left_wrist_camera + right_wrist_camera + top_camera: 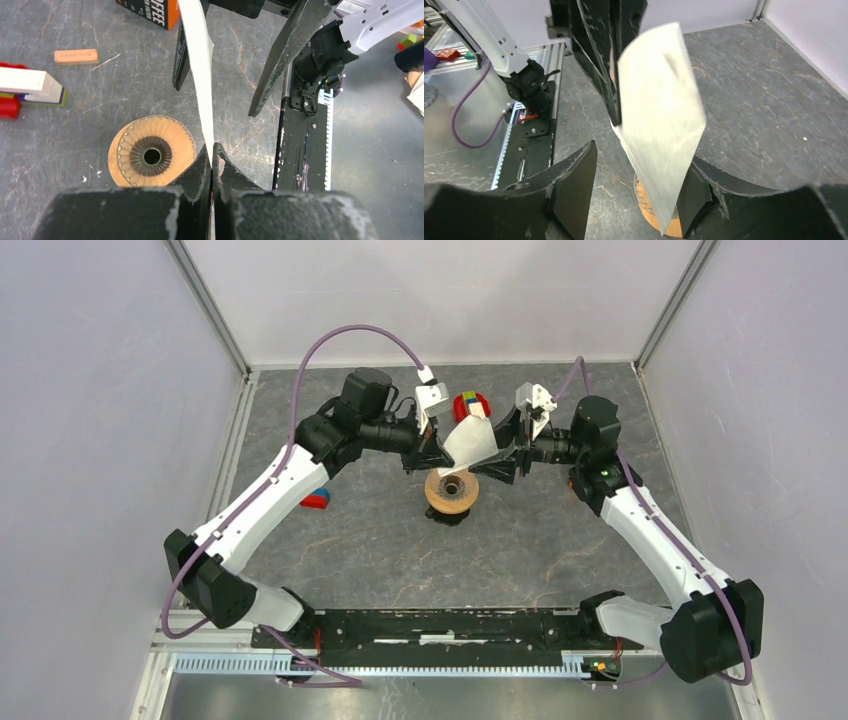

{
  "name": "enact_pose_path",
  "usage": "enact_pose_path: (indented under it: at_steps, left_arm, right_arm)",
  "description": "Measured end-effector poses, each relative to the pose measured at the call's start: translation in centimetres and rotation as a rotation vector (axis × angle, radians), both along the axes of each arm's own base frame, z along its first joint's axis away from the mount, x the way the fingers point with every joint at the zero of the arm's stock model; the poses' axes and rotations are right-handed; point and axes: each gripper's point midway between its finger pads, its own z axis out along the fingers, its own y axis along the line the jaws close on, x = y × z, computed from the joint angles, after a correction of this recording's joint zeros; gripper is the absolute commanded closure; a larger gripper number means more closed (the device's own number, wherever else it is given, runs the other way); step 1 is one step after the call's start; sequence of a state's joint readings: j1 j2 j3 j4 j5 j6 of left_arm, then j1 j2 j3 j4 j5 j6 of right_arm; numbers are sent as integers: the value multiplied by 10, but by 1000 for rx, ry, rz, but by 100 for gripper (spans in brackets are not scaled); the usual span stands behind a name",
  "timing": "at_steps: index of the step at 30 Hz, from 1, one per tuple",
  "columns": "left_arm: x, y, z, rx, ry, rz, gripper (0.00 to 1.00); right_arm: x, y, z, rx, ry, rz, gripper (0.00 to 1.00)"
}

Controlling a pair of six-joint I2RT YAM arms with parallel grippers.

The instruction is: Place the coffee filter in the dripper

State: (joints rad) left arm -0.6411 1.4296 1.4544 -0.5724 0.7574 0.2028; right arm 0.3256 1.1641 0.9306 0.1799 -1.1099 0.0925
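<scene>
At the near edge of the bench [350, 550] both arms rise from their bases and lean inward, meeting over the middle. A small red and blue block [316, 500] lies on the bench under the left arm. Level with it at the centre, the dripper [151, 156] stands upright on the bench, its tan ring and ribbed funnel open to the top, with nothing inside it. Just above and slightly behind it hangs the coffee filter [470, 443], held flat and on edge in the air, clear of the dripper. The left tool [212, 150] is clenched on one edge of the paper, its two fingers pressed together with the sheet pinched between them. The right tool [634, 187] faces it from the other side with its fingers spread wide; the filter passes through the gap between them, close to one finger, though whether it touches cannot be told. Farther back, a red toy with coloured blocks [470, 405] sits beyond the two tools, and the left wrist view shows an orange printed box [150, 10] on the bench.
</scene>
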Motion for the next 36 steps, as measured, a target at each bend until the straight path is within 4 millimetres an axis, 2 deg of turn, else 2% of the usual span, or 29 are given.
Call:
enact_pose_path:
  at_steps: [2,4,9,10,11,12,13,14,16,21,28,36]
  left_arm:
    - [0,3,3,5,14,28,98]
    - [-6,6,8,-1,36,40,98]
    - [-13,9,19,-28,61,59,98]
    - [-14,9,20,-32,65,62,94]
    - [-14,9,20,-35,71,65,75]
    - [-15,9,19,-35,77,66,52]
    - [-16,9,17,-37,84,64,37]
    - [-17,9,16,-36,96,60,28]
    - [-22,10,13,-29,96,33,20]
    - [-32,29,11,24,30,-31,20]
    - [-25,62,25,106,-151,-14,30]
    - [-12,69,24,155,-220,20,37]
  right_arm:
    - [2,-1,-4,-12,-1,-11,48]
    - [2,-1,-4,-10,-1,-12,63]
    - [0,4,4,47,32,18,93]
    - [-1,5,4,62,47,25,100]
    - [-2,5,4,72,60,33,100]
    - [-4,6,2,83,81,41,100]
    - [-4,7,1,90,100,47,100]
    - [-5,7,-1,95,113,53,100]
    - [-7,8,-3,98,129,67,100]
    - [-15,7,-12,95,139,92,100]
    - [-29,4,-12,80,111,145,100]
    - [-39,2,-13,71,83,185,100]
